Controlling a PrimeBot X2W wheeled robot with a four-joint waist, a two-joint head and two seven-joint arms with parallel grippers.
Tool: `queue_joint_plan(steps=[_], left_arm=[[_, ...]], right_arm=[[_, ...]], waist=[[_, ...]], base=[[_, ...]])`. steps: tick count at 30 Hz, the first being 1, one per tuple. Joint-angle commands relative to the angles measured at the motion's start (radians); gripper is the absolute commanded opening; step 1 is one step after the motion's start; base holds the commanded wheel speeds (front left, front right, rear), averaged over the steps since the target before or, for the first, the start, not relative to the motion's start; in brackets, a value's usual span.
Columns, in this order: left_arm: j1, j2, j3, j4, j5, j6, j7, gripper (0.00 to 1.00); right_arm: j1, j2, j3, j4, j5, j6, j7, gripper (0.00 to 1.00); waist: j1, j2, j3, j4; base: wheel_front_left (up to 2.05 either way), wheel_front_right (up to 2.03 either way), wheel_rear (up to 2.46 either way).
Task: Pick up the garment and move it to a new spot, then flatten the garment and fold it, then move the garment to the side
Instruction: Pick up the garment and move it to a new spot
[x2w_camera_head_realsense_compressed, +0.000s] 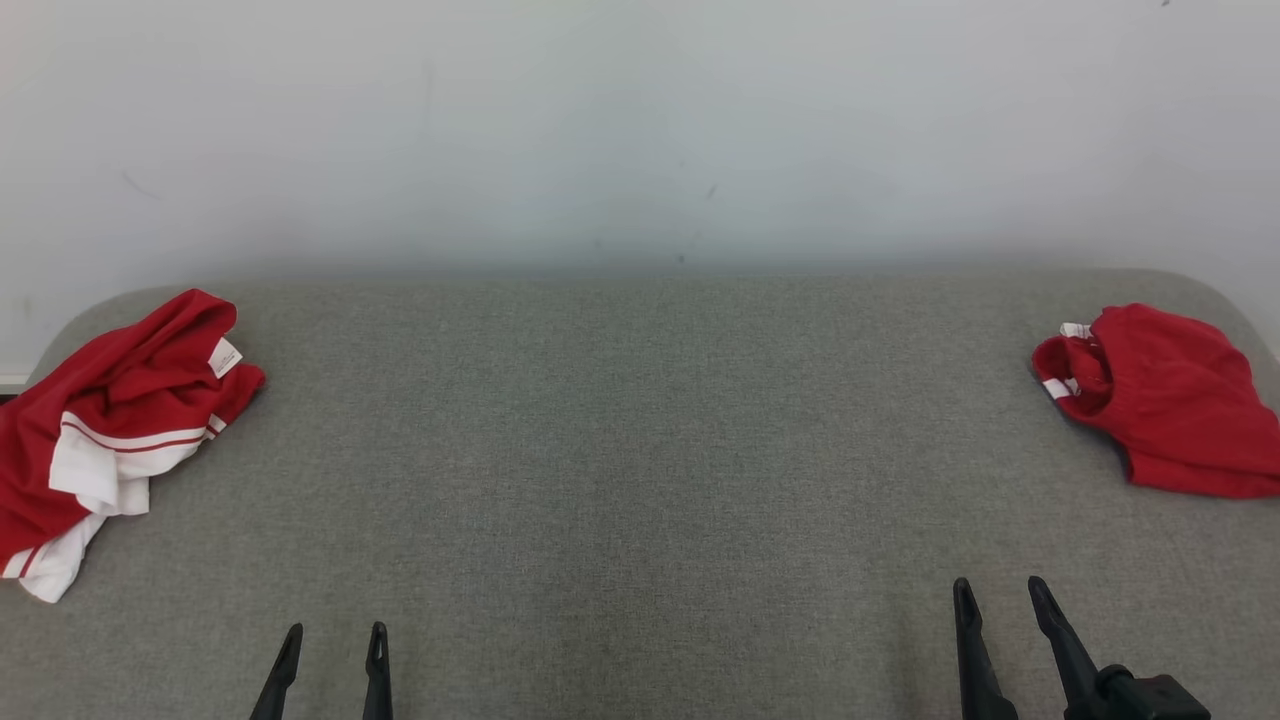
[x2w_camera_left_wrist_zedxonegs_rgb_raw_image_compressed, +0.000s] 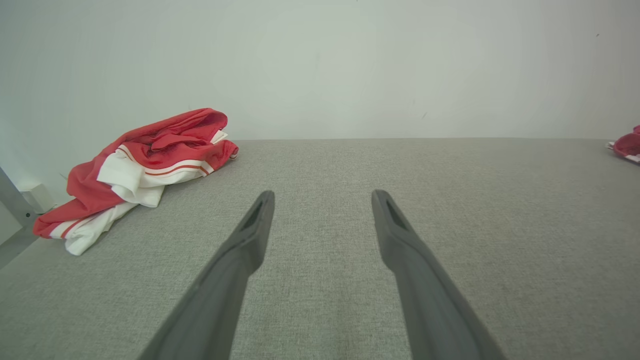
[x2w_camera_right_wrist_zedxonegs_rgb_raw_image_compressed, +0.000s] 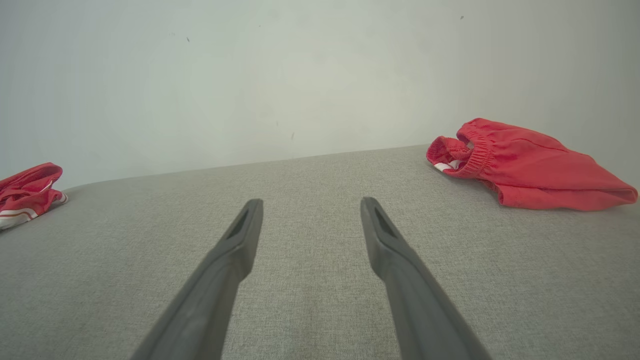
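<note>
The garment (x2w_camera_head_realsense_compressed: 110, 430), a red jersey with white sleeves, striped trim and a small white label, lies crumpled at the far left of the grey surface. In the left wrist view the garment (x2w_camera_left_wrist_zedxonegs_rgb_raw_image_compressed: 145, 170) sits ahead and to the left, and in the right wrist view the garment (x2w_camera_right_wrist_zedxonegs_rgb_raw_image_compressed: 27, 192) shows at the left edge. My left gripper (x2w_camera_head_realsense_compressed: 335, 640) stands open at the lower left, well short of it, holding nothing. My right gripper (x2w_camera_head_realsense_compressed: 1000, 592) stands open at the lower right, also empty. In the wrist views the left gripper (x2w_camera_left_wrist_zedxonegs_rgb_raw_image_compressed: 322, 197) and right gripper (x2w_camera_right_wrist_zedxonegs_rgb_raw_image_compressed: 309, 206) hover apart over bare fabric.
A smaller plain red garment (x2w_camera_head_realsense_compressed: 1165, 400) with slight white trim lies bunched at the far right, also seen as the red garment (x2w_camera_right_wrist_zedxonegs_rgb_raw_image_compressed: 525, 165) ahead-right of my right gripper. The grey padded surface (x2w_camera_head_realsense_compressed: 640, 450) ends at a pale wall (x2w_camera_head_realsense_compressed: 640, 130) behind.
</note>
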Motion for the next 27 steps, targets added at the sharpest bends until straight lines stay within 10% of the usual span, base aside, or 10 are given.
queue_joint_plan(steps=[1,27], left_arm=[[0.009,-0.001,0.001,-0.003,-0.005,0.003,-0.003,1.00],[0.025,-0.001,0.048,0.014,-0.005,0.008,-0.003,1.00]], right_arm=[[0.012,0.002,-0.003,0.002,0.002,-0.002,0.000,1.00],[0.029,0.002,0.025,0.027,0.039,-0.002,0.000,1.00]], waist=[[0.0000,0.0000,-0.001,0.003],[0.0000,0.0000,-0.021,0.258]], base=[[0.00,0.00,0.00],[0.00,0.00,0.00]])
